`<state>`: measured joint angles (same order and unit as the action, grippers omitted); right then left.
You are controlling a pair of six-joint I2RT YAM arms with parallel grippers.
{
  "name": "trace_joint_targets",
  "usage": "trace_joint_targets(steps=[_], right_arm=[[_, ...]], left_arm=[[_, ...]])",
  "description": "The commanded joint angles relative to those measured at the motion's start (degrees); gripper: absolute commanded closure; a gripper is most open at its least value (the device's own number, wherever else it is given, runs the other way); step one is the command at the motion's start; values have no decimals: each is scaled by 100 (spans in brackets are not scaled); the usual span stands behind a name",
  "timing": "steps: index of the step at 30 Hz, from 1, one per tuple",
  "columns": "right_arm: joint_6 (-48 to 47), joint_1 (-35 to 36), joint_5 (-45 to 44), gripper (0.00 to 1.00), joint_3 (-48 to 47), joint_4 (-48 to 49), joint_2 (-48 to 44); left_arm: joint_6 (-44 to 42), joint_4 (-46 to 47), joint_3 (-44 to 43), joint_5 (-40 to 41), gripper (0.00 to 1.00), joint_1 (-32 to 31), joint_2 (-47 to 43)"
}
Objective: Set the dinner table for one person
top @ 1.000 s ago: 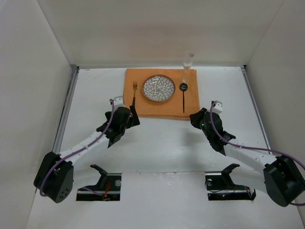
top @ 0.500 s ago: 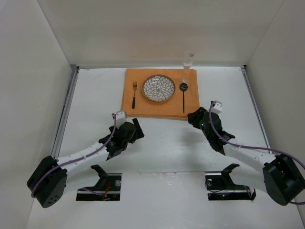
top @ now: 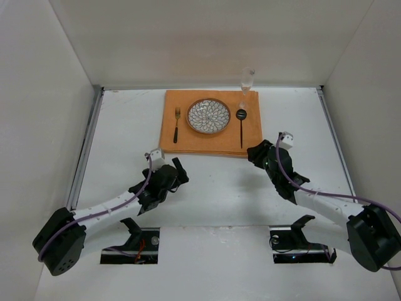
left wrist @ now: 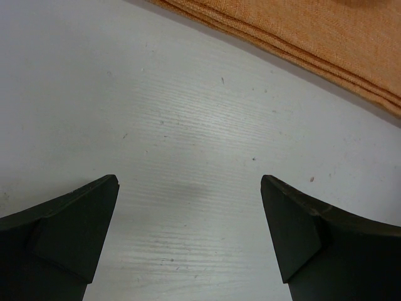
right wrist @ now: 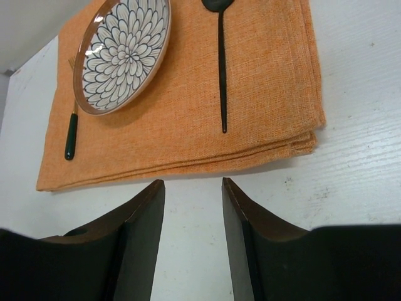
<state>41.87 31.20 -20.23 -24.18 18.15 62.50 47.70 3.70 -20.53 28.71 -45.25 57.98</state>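
**Dinner table (top: pixel 213 194), one.** Large flat rectangle, matte white, faintly scuffed. It lies directly beneath both grippers and stretches ahead of them and to each side. Thin metal rails, two: one on the left edge (top: pixel 88 144), one on the right edge (top: pixel 333 135).

**Orange mat (top: pixel 207 143), one.** Woven cloth with folded layers showing at its near edge. It lies on the table ahead of both grippers, with its near edge just ahead of the right fingertips. In the left wrist view only a strip of it shows, ahead and to the right.

**On the mat, one of each.**
- Plate (top: pixel 208 116): round, brown rim, dark petal pattern on white. It sits ahead and left of the right gripper.
- Fork (top: pixel 177 125): gold tines, dark handle, on the far side of the plate from the right gripper.
- Spoon (top: pixel 242 127): black, slender, bowl pointing away, almost straight ahead of the right gripper.
- Clear glass (top: pixel 247 80): upright, beyond the spoon's bowl.

**Arms, two.** Each has a purple cable along it.
- Left arm: lies low, reaching diagonally from the near left base toward the centre. The left gripper (left wrist: pixel 190 182) is short of the mat, with jaws spread wide and nothing between them.
- Right arm: reaches diagonally from the near right base. The right gripper (right wrist: pixel 193 183) is aimed at the mat's near right part, with jaws a narrow gap apart and holding nothing.
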Motion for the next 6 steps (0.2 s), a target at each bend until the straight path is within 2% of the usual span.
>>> trace_joint_targets(steps=[1, 6], right_arm=[[-73, 39, -87, 52, -139, 303, -10], [-56, 13, -69, 52, -95, 330, -89]], left_arm=[[2, 104, 23, 223, 0, 13, -129], [-103, 16, -73, 249, 0, 74, -6]])
